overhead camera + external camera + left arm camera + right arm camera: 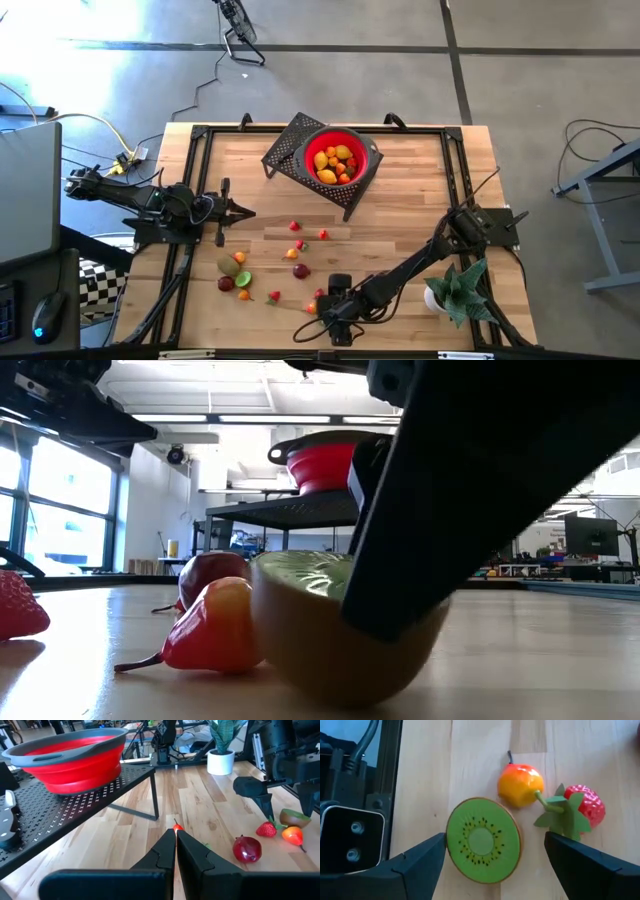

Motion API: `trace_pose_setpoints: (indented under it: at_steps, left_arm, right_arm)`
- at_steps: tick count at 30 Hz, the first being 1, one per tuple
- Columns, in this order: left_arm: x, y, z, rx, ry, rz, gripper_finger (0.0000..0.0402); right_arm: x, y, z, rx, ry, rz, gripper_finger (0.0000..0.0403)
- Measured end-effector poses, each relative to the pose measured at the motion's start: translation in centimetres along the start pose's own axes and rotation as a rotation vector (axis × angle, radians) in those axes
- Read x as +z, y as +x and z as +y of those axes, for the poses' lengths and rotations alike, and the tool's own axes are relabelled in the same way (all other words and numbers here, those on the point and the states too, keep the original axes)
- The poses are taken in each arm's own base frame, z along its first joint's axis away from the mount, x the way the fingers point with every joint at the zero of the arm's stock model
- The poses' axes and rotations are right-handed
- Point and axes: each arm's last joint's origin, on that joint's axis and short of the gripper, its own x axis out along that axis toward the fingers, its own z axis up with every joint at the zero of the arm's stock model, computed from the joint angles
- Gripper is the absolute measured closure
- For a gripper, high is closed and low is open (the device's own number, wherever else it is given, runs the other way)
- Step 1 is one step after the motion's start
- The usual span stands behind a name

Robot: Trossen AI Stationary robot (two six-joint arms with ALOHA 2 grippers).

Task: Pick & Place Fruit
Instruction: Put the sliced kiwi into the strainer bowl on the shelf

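Observation:
A halved kiwi lies on the wood with its green cut face up, near the table's front edge. My right gripper hangs open over it, slanting down, one finger on each side. Just beyond the kiwi lie an orange-red fruit and a strawberry. Several more small fruits are scattered mid-table. The red bowl holds several fruits and sits on a black perforated stand. My left gripper waits shut at the table's left. My right gripper comes at the kiwi from above, slanting. One fingertip stands right at the kiwi's rim; I cannot tell whether it touches. The other fingertip is clear of it. The kiwi rests on the table.
A spiky green plant in a white pot stands at the near right, beside my right arm. A dark red fruit lies a little left of the kiwi group. Black rails frame the tabletop.

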Motion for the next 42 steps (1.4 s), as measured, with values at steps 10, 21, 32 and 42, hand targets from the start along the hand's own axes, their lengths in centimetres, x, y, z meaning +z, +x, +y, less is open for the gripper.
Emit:
trace_pose_setpoints:
  at_steps: [10,21,32,42]
  left_arm:
    - [0.0,0.0,0.0,0.0,0.0,0.0,0.039]
    - [0.0,0.0,0.0,0.0,-0.001,0.0,0.039]
    - [0.0,0.0,0.0,0.0,-0.001,0.0,0.039]
    - [0.0,0.0,0.0,0.0,-0.001,0.0,0.039]
  right_arm:
    - [0.0,0.2,-0.1,-0.02,0.0,-0.01,0.0072]
    - [-0.5,1.2,-0.2,-0.025,0.019,0.01,0.0078]
    - [-0.5,1.3,-0.2,-0.023,0.031,0.014,0.0103]
    - [-0.5,1.2,-0.2,-0.012,0.043,0.02,0.0131]
